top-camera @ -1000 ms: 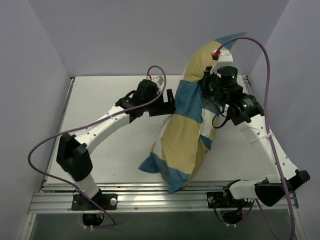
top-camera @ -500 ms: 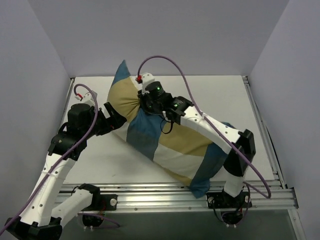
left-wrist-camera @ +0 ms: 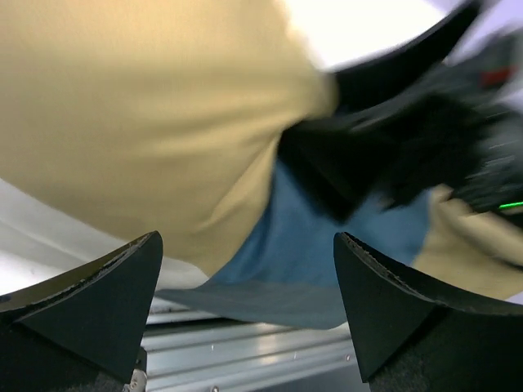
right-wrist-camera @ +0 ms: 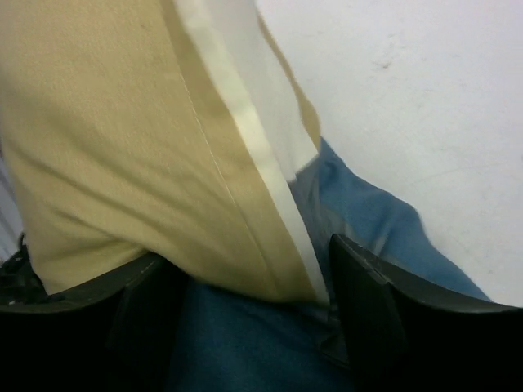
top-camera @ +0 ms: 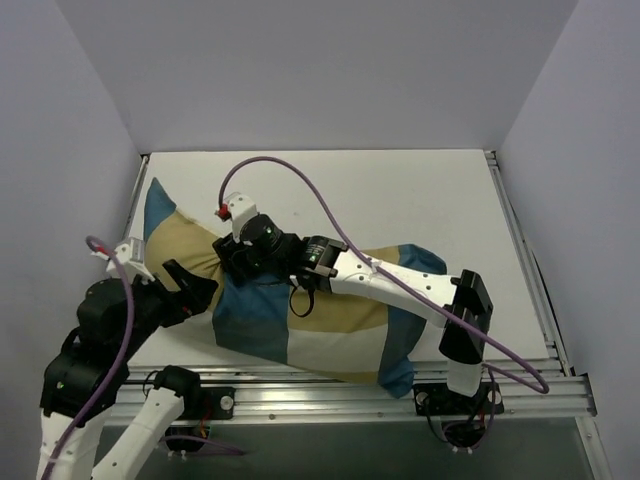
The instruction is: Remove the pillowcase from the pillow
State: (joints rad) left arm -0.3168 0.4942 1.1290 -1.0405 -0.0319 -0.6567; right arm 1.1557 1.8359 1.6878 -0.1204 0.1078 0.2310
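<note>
Fabric first: releasing blue, tan and cream patchwork pillowcase point(top-camera: 330, 315), in the air over white table's point(top-camera: 400, 200) near-left side, with right gripper's point(right-wrist-camera: 253, 302) jaws; steering left gripper's point(left-wrist-camera: 245, 278) wide-open jaws onto the loose end by table's left edge.

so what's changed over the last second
The right gripper swung the pillowcase, still stuffed, from over the middle of the table toward the left edge. The left gripper drew back to the near-left corner, open. The right grip on the fabric began to open.
</note>
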